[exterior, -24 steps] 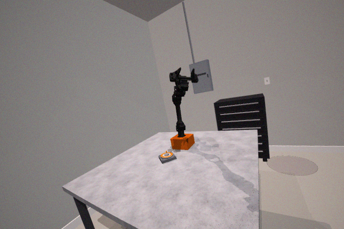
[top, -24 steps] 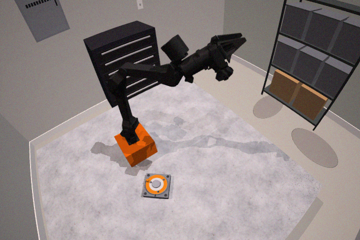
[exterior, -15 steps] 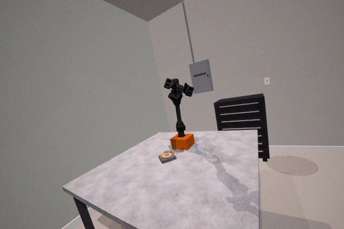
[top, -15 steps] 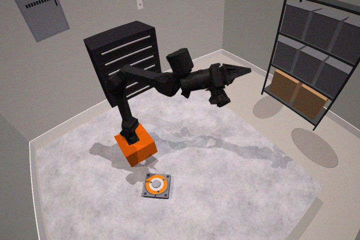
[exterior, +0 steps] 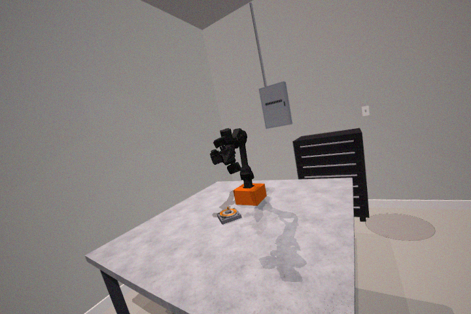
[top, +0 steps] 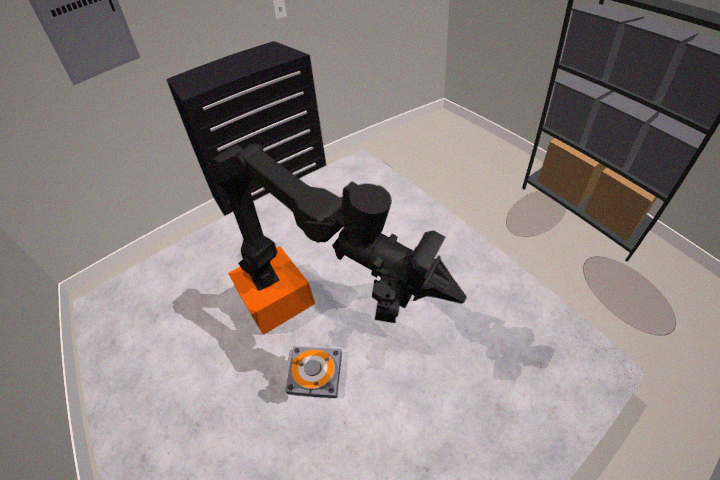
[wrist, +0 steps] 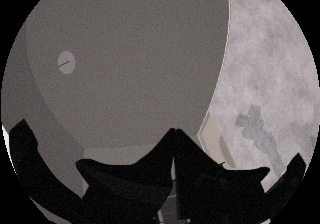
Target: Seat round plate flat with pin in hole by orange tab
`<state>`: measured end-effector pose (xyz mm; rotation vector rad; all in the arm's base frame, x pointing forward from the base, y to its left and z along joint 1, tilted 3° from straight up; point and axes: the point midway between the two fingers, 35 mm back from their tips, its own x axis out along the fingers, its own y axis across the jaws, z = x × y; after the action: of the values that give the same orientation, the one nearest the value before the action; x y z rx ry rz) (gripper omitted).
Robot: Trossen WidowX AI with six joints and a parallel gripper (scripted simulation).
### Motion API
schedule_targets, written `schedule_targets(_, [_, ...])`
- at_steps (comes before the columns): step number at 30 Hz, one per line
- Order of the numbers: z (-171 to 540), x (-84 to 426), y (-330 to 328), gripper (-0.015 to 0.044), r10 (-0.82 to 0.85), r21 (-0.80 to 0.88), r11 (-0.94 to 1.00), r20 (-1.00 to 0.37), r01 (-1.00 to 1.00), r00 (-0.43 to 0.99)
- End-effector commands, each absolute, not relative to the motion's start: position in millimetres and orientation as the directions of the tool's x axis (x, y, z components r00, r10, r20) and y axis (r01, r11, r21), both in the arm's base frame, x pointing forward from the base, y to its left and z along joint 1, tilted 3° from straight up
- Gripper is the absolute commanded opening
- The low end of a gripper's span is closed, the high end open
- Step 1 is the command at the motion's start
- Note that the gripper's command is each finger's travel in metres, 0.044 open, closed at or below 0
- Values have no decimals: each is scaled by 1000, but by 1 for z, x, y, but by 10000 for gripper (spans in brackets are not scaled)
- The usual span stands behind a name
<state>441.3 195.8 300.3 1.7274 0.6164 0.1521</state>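
No readable writing anywhere; the gripper (top: 454,295) is pinched shut on nothing, mid-frame, well above the orange-ringed plate (top: 313,368).

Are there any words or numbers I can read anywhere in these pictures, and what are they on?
None can be read.
Grey wall panel: a row of small dark marks, too small to tell whether they are letters.
Round plate, cardboard boxes, drawer cabinet: no writing shows.
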Motion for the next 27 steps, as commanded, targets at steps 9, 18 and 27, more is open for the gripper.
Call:
schedule_targets(9, [160, 416, 88, 0, 220, 676, 583, -666, 451, 713])
schedule_targets(18, [82, 352, 28, 0, 91, 274, 896, -883, 350, 460])
schedule_targets(27, [28, 263, -18, 0, 28, 37, 997, -992, 74, 124])
